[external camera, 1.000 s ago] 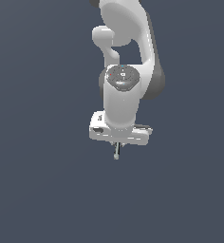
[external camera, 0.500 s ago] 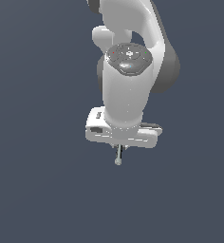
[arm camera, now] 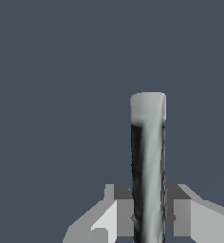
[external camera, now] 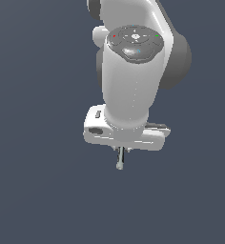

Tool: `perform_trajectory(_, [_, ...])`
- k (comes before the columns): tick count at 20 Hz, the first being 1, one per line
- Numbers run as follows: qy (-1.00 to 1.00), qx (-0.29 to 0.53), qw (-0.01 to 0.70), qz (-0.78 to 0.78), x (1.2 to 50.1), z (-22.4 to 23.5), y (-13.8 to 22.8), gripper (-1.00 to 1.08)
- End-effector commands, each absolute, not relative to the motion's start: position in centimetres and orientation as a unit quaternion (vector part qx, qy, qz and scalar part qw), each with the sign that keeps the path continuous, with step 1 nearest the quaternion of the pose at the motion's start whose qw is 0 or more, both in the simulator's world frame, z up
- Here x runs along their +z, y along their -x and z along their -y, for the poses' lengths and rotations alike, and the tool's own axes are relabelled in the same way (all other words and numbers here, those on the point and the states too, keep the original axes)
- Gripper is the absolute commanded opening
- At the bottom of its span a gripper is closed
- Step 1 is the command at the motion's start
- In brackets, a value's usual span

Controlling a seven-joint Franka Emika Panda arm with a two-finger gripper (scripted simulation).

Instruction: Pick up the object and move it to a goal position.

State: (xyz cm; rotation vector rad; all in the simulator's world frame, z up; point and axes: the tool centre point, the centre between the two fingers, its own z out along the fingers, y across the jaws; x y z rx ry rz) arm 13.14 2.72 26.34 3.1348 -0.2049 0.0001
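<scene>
Against flat slate-blue emptiness the gripper [external camera: 121,148] has swung nearer and larger — fingers clenched on the object [external camera: 119,160] hanging beneath it — so transport looks underway.

Even, soft simulator light from above, no cast shadows, flat dark backdrop, coarse low-resolution textures.

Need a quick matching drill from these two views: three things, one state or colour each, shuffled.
Things:
1. stick
2. gripper
3. arm
4. backdrop

Descriptions:
A. white, with a dark button panel on top
B. plain dark blue-grey
C. hangs below the hand, pale knob lowest
D. shut on the stick

Pairs: 1-C, 2-D, 3-A, 4-B
</scene>
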Motion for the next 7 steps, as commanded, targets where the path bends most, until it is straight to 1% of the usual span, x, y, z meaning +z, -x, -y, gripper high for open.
perform_trajectory(1, [-0.998, 0.0, 0.0, 0.065, 26.7, -2.74, -13.41, -1.0])
perform_trajectory(7, [-0.998, 0.0, 0.0, 0.065, 26.98, -2.76, -13.64, -1.0])
